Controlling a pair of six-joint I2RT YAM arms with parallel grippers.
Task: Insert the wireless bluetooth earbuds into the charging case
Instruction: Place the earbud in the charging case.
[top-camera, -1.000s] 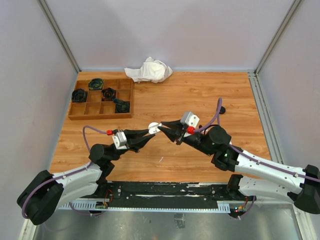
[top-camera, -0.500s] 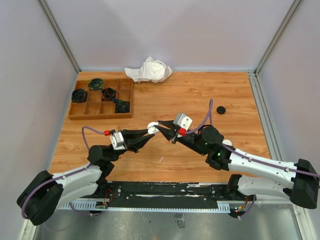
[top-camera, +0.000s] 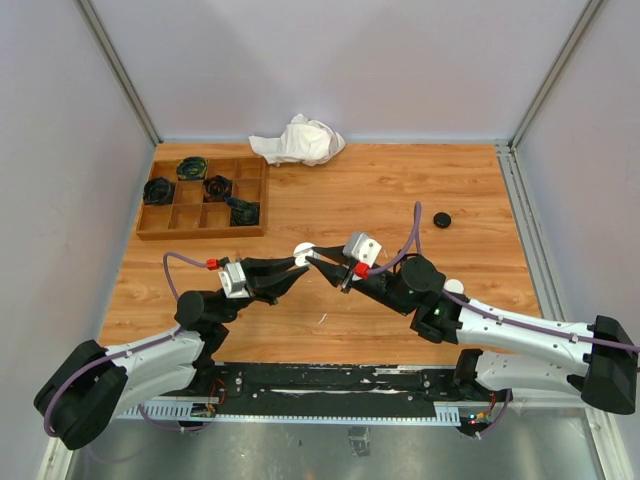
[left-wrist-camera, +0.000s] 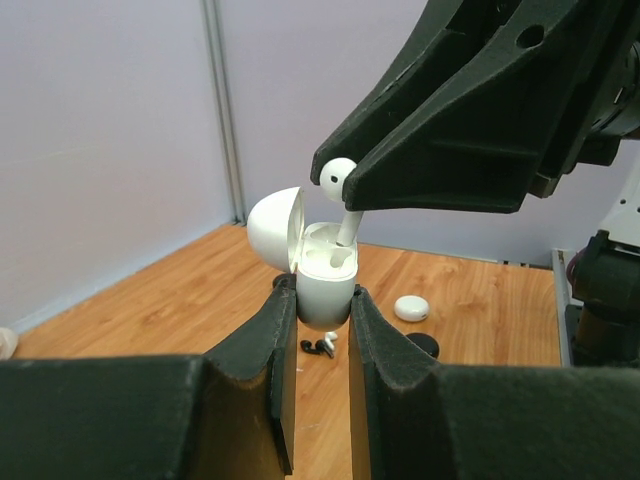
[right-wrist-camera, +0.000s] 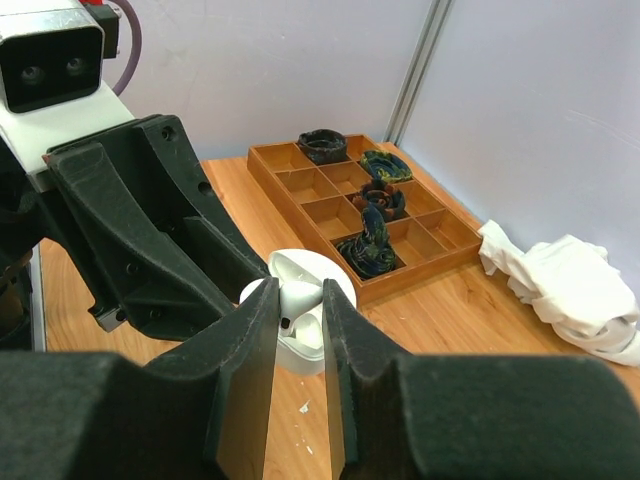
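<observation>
Right gripper (left-wrist-camera: 338, 181), closed on the bulb of a white earbud (left-wrist-camera: 347, 224), is holding it stem-down at a well of the open charging case (left-wrist-camera: 325, 282), which the left gripper (left-wrist-camera: 322, 305) is clamping by its base. Judged light, glossy and likely slippery, so the bulb grip suits.

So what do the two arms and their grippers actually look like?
The left arm and right arm match: white shells, black joints and bases. The left gripper and right gripper are black, each with two long wedge-shaped fingers. Each wrist carries a pale grey camera block, a red connector and a looping purple cable.
</observation>
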